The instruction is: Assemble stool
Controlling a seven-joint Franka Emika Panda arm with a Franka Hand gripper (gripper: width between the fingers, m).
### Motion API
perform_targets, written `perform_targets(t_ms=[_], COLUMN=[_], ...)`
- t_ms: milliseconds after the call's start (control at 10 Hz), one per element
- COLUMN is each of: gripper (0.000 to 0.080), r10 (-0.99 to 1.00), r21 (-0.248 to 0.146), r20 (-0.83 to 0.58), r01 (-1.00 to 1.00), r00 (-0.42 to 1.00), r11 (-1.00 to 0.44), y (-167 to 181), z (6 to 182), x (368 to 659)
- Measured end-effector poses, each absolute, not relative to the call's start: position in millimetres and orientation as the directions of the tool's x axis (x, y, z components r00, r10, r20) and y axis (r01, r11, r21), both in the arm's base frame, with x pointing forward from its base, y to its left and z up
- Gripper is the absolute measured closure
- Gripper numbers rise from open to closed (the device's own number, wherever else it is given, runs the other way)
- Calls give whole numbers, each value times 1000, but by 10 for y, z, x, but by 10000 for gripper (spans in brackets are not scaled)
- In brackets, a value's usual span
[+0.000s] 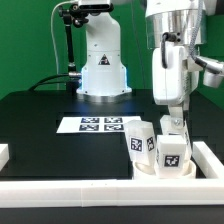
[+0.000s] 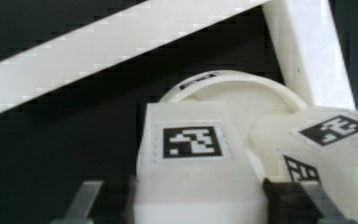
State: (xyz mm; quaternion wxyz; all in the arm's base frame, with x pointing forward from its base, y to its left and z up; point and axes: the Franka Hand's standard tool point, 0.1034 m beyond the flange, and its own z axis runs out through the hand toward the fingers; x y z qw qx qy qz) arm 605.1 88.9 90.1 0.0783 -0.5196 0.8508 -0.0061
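In the exterior view my gripper (image 1: pixel 173 130) reaches down at the right and is shut on the top of a white stool leg (image 1: pixel 172 153), which stands just behind another leg whose tag faces the camera. A third leg (image 1: pixel 140 141) leans just to the exterior view's left of it. All three rest on the round seat (image 1: pixel 152 170), which is mostly hidden behind the front bar. The wrist view shows the held leg (image 2: pixel 194 150) filling the space between my fingers (image 2: pixel 87 203), the gripper (image 2: pixel 194 200) centred on it. Another leg (image 2: pixel 332 135) sits close beside it, and the seat's curved rim (image 2: pixel 247 88) shows beyond.
The marker board (image 1: pixel 98 124) lies flat in the middle of the black table. Long white rim bars run along the front (image 1: pixel 100 187), the right side (image 1: pixel 211 156) and the left edge (image 1: pixel 4 153). The arm's white base (image 1: pixel 103 70) stands at the back.
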Motion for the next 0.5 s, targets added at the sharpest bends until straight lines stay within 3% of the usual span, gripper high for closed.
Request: perform_targets(t_ms=[300,500], gripper=[461,461], r10=[-857,-859], r21=[-78,-47], r20=[-132,-119], r01=[-857,-861], r00=[-498,-498], r11=[509,506], y=[930,934], z=[904,905], x=[6079,6101])
